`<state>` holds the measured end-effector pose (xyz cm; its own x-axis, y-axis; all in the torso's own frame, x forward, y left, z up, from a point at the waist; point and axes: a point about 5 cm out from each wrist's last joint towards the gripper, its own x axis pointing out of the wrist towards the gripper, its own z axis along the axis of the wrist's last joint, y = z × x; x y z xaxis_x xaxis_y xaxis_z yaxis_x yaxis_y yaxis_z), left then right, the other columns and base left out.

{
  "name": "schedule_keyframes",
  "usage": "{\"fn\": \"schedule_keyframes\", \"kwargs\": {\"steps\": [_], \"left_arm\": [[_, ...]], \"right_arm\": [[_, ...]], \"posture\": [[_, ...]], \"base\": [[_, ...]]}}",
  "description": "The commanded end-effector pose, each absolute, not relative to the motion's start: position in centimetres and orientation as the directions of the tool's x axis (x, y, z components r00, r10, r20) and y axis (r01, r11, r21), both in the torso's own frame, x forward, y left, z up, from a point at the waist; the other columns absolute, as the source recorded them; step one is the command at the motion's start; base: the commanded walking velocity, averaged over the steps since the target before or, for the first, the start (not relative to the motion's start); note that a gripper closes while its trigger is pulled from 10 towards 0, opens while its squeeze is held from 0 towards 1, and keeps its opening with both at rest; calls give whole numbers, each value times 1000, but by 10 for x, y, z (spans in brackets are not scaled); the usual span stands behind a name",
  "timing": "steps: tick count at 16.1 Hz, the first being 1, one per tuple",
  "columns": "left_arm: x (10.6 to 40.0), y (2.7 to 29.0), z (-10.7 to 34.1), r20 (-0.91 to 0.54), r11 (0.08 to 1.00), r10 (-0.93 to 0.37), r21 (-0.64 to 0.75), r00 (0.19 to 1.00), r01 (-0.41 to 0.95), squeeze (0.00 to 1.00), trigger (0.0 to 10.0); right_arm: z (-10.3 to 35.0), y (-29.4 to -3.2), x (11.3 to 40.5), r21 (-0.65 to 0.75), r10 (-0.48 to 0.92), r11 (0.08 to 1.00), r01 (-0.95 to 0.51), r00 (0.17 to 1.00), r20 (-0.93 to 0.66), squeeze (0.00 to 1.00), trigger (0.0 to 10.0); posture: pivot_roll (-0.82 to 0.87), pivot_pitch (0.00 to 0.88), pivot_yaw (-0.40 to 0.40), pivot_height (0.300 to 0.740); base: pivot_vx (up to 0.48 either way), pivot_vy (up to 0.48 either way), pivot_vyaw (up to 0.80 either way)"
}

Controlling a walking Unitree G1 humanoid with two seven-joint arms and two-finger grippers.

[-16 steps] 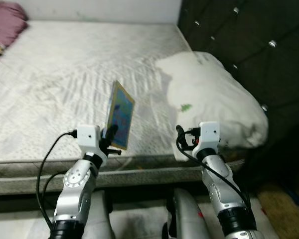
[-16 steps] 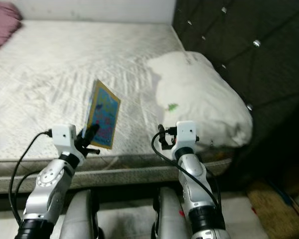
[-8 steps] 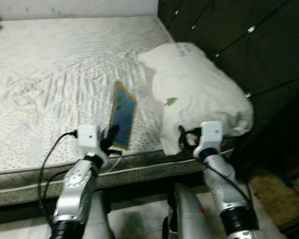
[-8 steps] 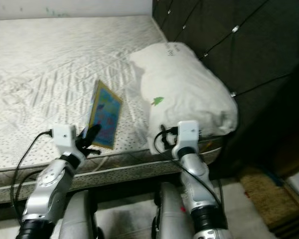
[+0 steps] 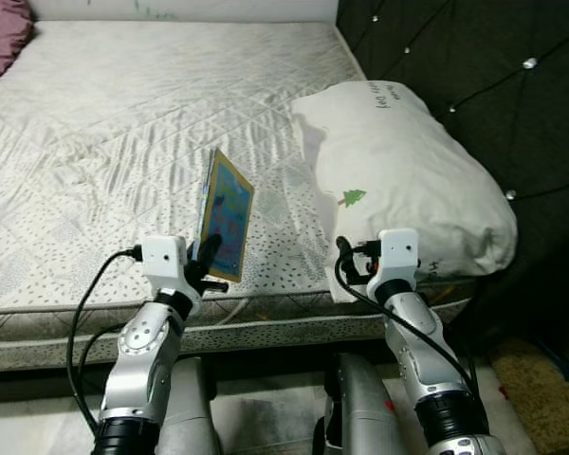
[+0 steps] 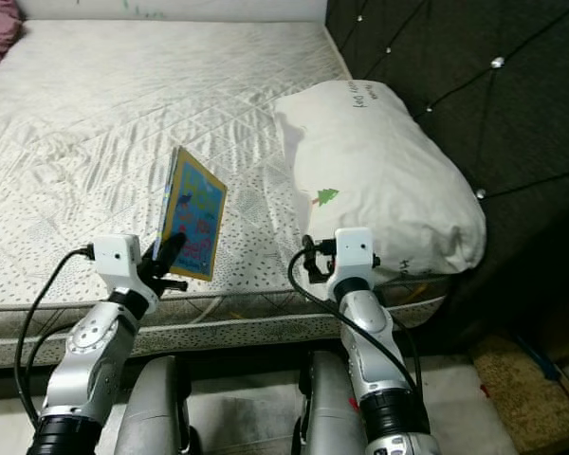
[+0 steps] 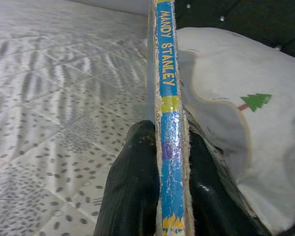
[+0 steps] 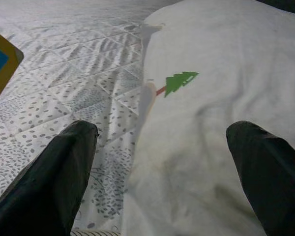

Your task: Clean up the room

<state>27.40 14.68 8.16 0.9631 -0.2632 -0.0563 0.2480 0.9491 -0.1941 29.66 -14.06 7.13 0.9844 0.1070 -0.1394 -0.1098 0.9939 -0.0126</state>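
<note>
Your left gripper (image 7: 169, 196) has its two black fingers (image 7: 130, 191) pinched tight on either face of a thin picture book (image 5: 226, 214), gripping it at the lower edge so the blue and yellow spine, printed "MANDY STANLEY", stands between them. You are holding the book upright and slightly tilted above the near edge of the mattress (image 5: 114, 123), its colourful cover facing toward your right side. Your right gripper (image 8: 162, 167) has its fingers (image 8: 64, 167) spread wide with nothing between them, hovering over the near corner of a white pillow (image 5: 408, 171) that bears a small green tree print (image 8: 179, 82). The pillow lies on the mattress on your right, against a dark tufted headboard (image 5: 493, 66). A pink cloth (image 5: 5, 38) sits at the far left corner of the bed.
</note>
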Motion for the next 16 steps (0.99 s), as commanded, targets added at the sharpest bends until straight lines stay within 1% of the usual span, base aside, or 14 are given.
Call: {"fn": "schedule_keyframes", "kwargs": {"steps": [1, 7, 11, 13, 14, 16], "left_arm": [[278, 144, 92, 1, 944, -278, -187, 961, 273, 0, 10000], [279, 145, 94, 6, 943, -283, -179, 959, 279, 0, 10000], [278, 140, 94, 12, 938, -293, -190, 956, 290, 0, 10000], [280, 139, 90, -10, 943, -269, -205, 963, 262, 0, 10000], [284, 134, 83, -62, 929, -252, -294, 966, 224, 0, 10000], [294, 116, 75, -122, 892, -280, -400, 952, 211, 0, 10000]], "right_arm": [[72, -143, 296, -13, 97, 995, -100, 986, -138, 0, 10000], [71, -142, 295, -6, 95, 995, -97, 985, -145, 0, 10000], [72, -141, 297, -8, 108, 994, -110, 984, -141, 0, 10000], [71, -142, 296, -3, 106, 994, -107, 984, -141, 0, 10000], [70, -142, 294, 2, 106, 994, -107, 983, -147, 0, 10000], [68, -142, 293, 2, 110, 994, -111, 983, -150, 0, 10000]], "posture": [[-41, 29, -35, 584], [-34, 27, -31, 584], [-38, 20, -33, 584], [-39, 18, -36, 584], [-38, 16, -41, 584], [-46, 7, -52, 584]], "base": [[0, 0, 0], [349, 0, 0], [344, 0, 0], [122, 0, 0], [0, 0, 0], [0, 0, 0]]}}
